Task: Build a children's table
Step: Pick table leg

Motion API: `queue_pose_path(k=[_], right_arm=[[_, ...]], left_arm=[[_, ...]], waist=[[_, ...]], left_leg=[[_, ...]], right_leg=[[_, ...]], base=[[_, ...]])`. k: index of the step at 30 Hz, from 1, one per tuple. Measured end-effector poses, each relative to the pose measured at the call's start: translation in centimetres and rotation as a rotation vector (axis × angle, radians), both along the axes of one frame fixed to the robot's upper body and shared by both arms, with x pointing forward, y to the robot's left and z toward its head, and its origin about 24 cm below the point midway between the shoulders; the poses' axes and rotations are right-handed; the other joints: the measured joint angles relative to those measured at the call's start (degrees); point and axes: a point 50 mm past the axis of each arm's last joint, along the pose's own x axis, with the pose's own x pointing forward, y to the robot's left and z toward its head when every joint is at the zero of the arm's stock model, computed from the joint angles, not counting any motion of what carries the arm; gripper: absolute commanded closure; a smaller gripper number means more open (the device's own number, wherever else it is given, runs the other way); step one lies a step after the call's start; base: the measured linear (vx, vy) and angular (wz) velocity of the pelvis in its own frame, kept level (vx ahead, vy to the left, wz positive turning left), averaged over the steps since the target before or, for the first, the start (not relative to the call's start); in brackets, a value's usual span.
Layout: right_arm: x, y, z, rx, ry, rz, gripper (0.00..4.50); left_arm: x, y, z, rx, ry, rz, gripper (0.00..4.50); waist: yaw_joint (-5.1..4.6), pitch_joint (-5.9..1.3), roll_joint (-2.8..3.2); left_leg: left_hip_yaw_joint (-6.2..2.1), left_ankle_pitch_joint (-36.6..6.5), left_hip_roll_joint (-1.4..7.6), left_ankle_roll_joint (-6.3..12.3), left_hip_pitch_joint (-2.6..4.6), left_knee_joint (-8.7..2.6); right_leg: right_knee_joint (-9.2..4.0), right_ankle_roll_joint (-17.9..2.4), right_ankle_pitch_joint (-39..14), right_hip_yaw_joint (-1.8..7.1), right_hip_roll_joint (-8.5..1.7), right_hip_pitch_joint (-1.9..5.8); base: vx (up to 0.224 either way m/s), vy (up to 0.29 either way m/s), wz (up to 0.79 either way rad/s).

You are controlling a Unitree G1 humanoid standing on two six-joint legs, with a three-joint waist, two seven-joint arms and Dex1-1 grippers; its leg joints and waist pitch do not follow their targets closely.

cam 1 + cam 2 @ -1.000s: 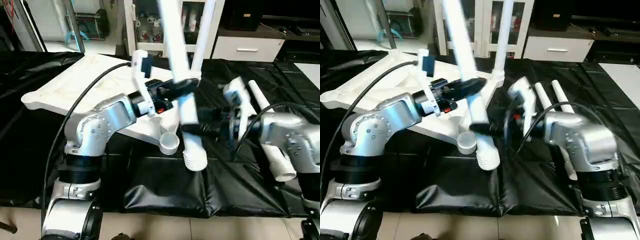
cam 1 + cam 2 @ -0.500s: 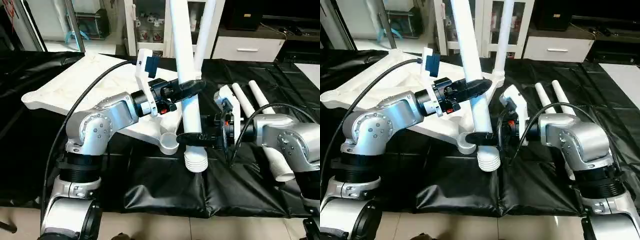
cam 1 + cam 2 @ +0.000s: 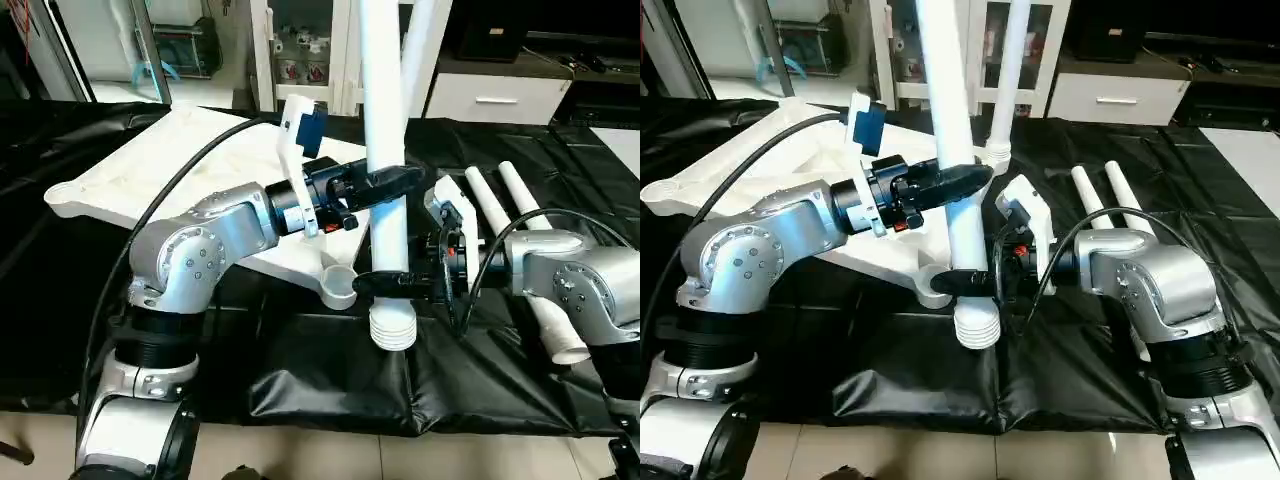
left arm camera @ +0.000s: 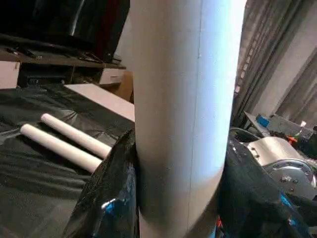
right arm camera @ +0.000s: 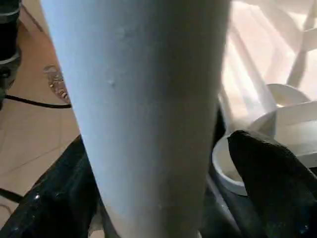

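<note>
Left tool [image 3: 385,180] pinches the held leg [image 3: 385,130] at mid-height; right tool [image 3: 390,282] is closing around the same leg lower down, just above its ribbed flared end [image 3: 393,326]. Both wrist views confirm it: black fingers [image 4: 106,198] pressed against the tube on either side, but a gap at the right fingers [image 5: 267,163].

The leg stands close to upright, its flared end hanging just beside the near corner socket [image 3: 340,285] of the table top [image 3: 150,170], not in it. Judging by the head views, the end sits a little toward the robot's right of the socket and below its rim.

The top lies underside-up on the black-draped surface [image 3: 330,370], ribs visible. One leg [image 3: 1008,70] already stands upright in the far socket. Two spare legs [image 3: 500,200] lie side by side on the surface, on the robot's right, behind the right forearm.

Progress, as I read it: one of four legs seated, the second in hand but not yet inserted, two untouched. So under halfway.

Next call: lift the flared end above the socket rim, shift it toward the robot's left, then push down. Which end of the leg mates with the socket I can't tell from here.
</note>
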Motion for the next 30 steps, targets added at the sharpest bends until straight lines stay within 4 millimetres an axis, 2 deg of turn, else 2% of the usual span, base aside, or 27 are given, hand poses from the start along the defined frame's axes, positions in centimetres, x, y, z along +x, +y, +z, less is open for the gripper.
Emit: queue_pose_path(k=[5,8,9,14,16,17,18,20,22,25,30], right_arm=[[-0.1,0.2,-0.3,-0.006,0.019,0.009,1.16],[-0.2,0.2,-0.4,-0.007,0.023,0.015,1.26],[-0.2,0.3,-0.4,-0.008,0.025,0.017,1.58],[-0.5,0.3,-1.0,-0.011,0.048,0.032,1.85],[-0.6,0.3,-1.1,-0.016,0.052,0.038,2.1],[-0.6,0.4,-1.1,-0.016,0.052,0.039,2.11],[-0.6,0.4,-1.1,-0.018,0.046,0.044,1.67],[-0.6,0.4,-1.1,-0.02,0.046,0.043,1.65],[-0.6,0.4,-1.1,-0.02,0.047,0.043,1.34],[-0.6,0.4,-1.1,-0.023,0.039,0.042,1.18],[-0.5,0.2,-1.1,-0.032,0.029,0.038,1.19]], left_arm=[[-0.1,-0.2,0.0,0.0,-0.008,-0.011,2.71],[-0.1,-0.1,0.1,0.002,-0.01,-0.012,2.71],[-0.1,-0.1,0.1,0.002,-0.01,-0.012,2.71],[-0.2,0.0,0.0,0.017,-0.015,-0.021,2.71],[-0.2,0.0,-0.1,0.022,-0.017,-0.027,2.71],[-0.2,0.0,-0.1,0.023,-0.017,-0.027,2.71],[-0.2,0.0,-0.1,0.024,-0.017,-0.025,2.71],[-0.3,0.0,0.0,0.025,-0.024,-0.032,2.71],[-0.4,0.0,0.2,0.025,-0.036,-0.041,2.72],[-0.4,0.1,0.2,0.025,-0.038,-0.047,2.73],[-0.5,0.0,0.2,0.027,-0.04,-0.052,2.73]], waist=[[-0.01,0.0,-0.01],[-0.02,0.0,-0.01],[-0.02,0.0,-0.01],[0.0,0.0,-0.01],[-0.01,0.0,-0.02],[-0.01,0.0,-0.02],[-0.01,0.0,-0.01],[-0.01,0.0,-0.02],[-0.02,0.0,-0.02],[-0.02,0.0,-0.02],[-0.03,-0.01,-0.01]], left_leg=[[0.0,0.0,0.0,0.0,0.0,0.0],[0.0,0.0,0.0,0.0,0.0,0.0],[0.0,0.0,0.0,0.0,0.0,0.0],[0.0,0.0,0.0,0.0,-0.01,0.0],[0.0,0.0,0.0,0.0,-0.01,0.0],[0.0,0.0,0.0,0.0,0.0,0.0],[0.0,0.0,0.0,0.0,0.0,0.0],[0.0,0.0,0.0,0.0,0.0,0.0],[0.0,0.0,0.0,0.0,0.0,0.0],[0.0,0.0,0.0,0.0,0.0,0.01],[0.0,0.0,0.0,0.0,0.0,0.02]], right_leg=[[0.0,0.0,0.0,0.0,0.0,0.0],[0.0,0.0,0.0,0.0,0.0,0.0],[0.0,0.0,0.0,0.0,0.0,0.0],[0.0,0.0,0.0,0.0,0.0,0.0],[0.0,0.0,0.0,0.0,0.0,0.0],[0.0,0.0,0.0,0.0,0.0,0.0],[0.0,0.0,0.0,0.0,0.0,0.0],[0.02,0.0,0.0,0.0,0.0,0.0],[0.02,0.0,0.0,0.0,0.0,0.0],[0.02,0.0,0.0,0.0,0.0,0.0],[0.03,0.0,0.0,0.0,0.0,0.0]], base=[[0.0,0.0,0.0],[0.0,0.0,0.0],[0.0,0.0,0.0],[0.0,0.0,0.0],[0.0,0.0,0.0],[0.0,0.0,0.0],[0.0,0.0,0.0],[0.0,0.0,0.0],[0.0,0.0,0.0],[0.0,0.0,0.0],[0.0,0.0,0.0]])
